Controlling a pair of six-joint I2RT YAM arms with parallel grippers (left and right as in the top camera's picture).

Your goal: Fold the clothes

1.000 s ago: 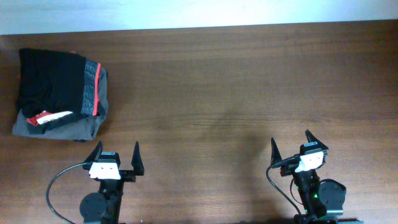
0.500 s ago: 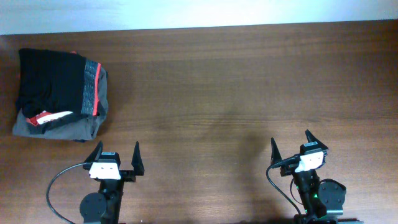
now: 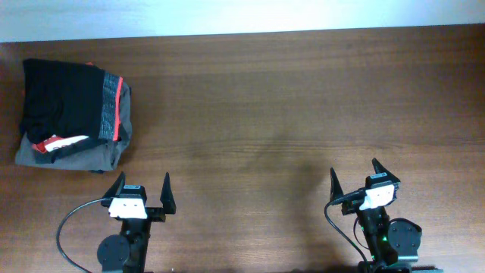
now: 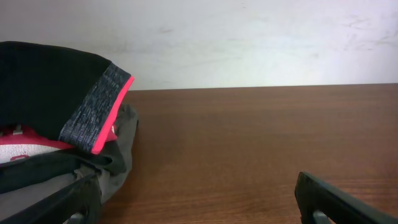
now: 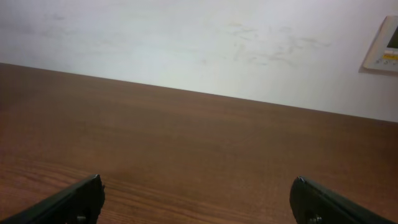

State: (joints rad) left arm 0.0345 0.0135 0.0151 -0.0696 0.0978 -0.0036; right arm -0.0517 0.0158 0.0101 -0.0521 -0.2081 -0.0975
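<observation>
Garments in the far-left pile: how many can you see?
3, stacked: black trousers on top, red T-shirt peeking out beneath, grey garment at the bottom. Others may be hidden inside.

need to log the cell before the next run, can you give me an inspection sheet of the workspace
surface: brown wooden table, bare across the middle and right
job's things: black trousers folded, on top of a pile at the far left
clutter: red T-shirt peeking out under the trousers; grey garment at the bottom of the pile
grippers: left gripper open, empty, at the near edge; right gripper open, empty, at the near edge
cables: black cable loops beside the left arm; second cable hangs by the right arm
surroundings: white wall behind the table; wall panel at the right
</observation>
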